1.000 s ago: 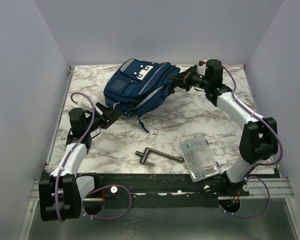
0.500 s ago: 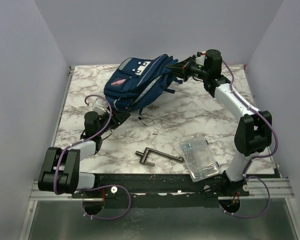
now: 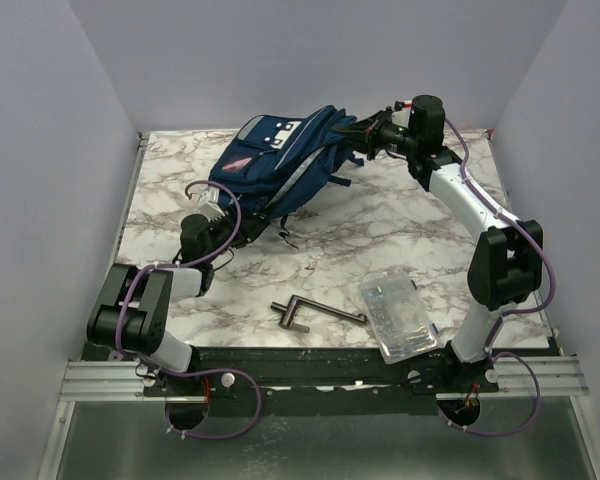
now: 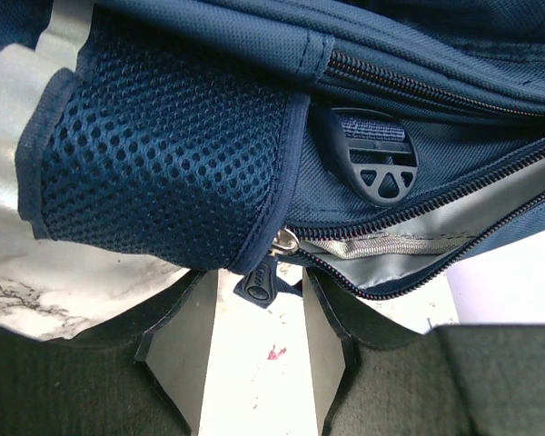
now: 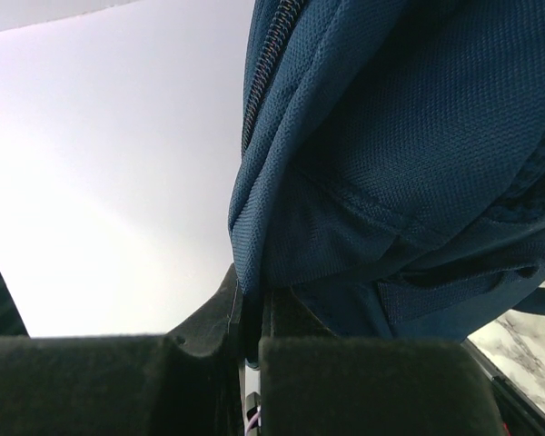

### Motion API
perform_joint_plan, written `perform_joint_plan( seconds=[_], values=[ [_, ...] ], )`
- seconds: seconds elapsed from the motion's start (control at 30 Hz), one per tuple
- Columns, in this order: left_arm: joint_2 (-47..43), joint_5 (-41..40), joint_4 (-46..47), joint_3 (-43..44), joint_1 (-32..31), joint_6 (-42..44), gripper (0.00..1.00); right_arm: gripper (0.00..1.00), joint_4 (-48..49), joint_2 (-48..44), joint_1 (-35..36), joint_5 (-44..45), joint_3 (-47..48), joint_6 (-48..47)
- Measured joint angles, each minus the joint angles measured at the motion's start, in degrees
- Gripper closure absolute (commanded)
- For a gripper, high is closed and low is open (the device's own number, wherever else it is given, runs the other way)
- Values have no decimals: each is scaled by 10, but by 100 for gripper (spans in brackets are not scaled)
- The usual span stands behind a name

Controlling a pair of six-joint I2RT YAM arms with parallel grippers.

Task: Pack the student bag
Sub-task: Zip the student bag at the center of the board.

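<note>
Watching the student bag (image 3: pixel 270 165) from across the room: it sits toward the far middle of the marble table (image 3: pixel 400 220), with its right end hoisted off the surface and the rest slumping down to the left.

It looks like soft woven nylon, floppy with no frame. My guess is it sags and folds wherever you lift it, and it's probably light since it looks mostly hollow. The fabric isn't slippery, though a pinch on a thin fold could creep. Seams, piping and strap webbing seem the safest places to grab.

The right gripper (image 5: pixel 252 313) is clenched tight on a seamed edge of the fabric at the raised end. The left gripper (image 4: pixel 254 313) is down at the lower corner beside the mesh pocket (image 4: pixel 163 154). Its jaws stand apart with the zipper pull (image 4: pixel 259 283) sitting between them, not pinched as far as I can tell. That pull is tiny and dangly, so it'll want a square grip.

As for writing, there's a small reddish-white logo patch (image 3: pixel 238 166) and white buckle patches (image 3: pixel 280 132), but I can't read any of it. The black buckle (image 4: pixel 372 163) has cut-outs and no text.
</note>
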Motion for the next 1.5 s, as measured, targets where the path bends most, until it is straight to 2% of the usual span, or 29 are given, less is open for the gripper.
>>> perform_joint_plan(
  seconds=[0.1, 0.33, 0.47, 0.53, 0.73, 0.97, 1.13, 1.23, 1.37, 1.5],
  values=[
    [4, 0, 2, 5, -2, 12, 58, 100, 0, 0, 0, 0, 0, 0],
    [20, 1, 3, 17, -2, 34, 89, 100, -7, 0, 0, -1, 5, -3],
    [16, 0, -4, 17, -2, 39, 100, 100, -12, 1, 0, -2, 6, -18],
    [3, -1, -22, 17, -3, 40, 100, 100, -17, 1, 0, -3, 8, -38],
    [-82, -23, -175, 25, -10, 53, 100, 100, -38, -14, -1, -3, -6, -133],
    [-171, -72, -407, 76, -48, 105, 100, 100, -45, -81, 2, 17, -99, -247],
    [-207, -110, -545, 125, -107, 137, 100, 100, -13, -132, 25, 68, -184, -300],
    [-219, -110, -583, 141, -153, 134, 100, 100, 31, -165, 55, 116, -249, -312],
    [-220, -94, -605, 146, -196, 107, 100, 100, 92, -206, 145, 218, -344, -340],
    [-212, -78, -612, 146, -205, 83, 100, 100, 129, -210, 198, 288, -413, -367]
  ],
)
